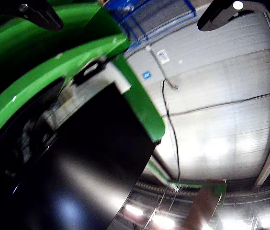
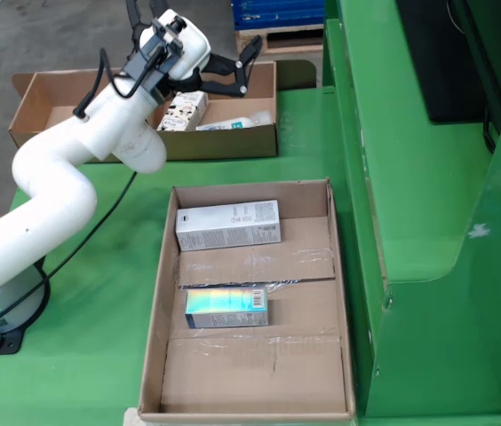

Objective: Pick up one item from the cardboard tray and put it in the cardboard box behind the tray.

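While gripper [image 2: 233,64] gapes empty, box [image 2: 259,142] sits below.

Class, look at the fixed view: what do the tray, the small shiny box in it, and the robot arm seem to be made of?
Tray: plain brown corrugated cardboard, matt, with clear tape strips glinting across its floor. Small shiny box: probably printed carton with a foil-like finish, given its rainbow sheen. Robot arm: smooth glossy white shell, likely plastic; painted metal cannot be excluded.

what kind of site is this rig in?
Probably a warehouse or factory floor. The gripper-mounted view shows a high panelled ceiling with strip lights; the fixed view shows bare concrete floor, a green machine housing, and cardboard trays of boxed goods.
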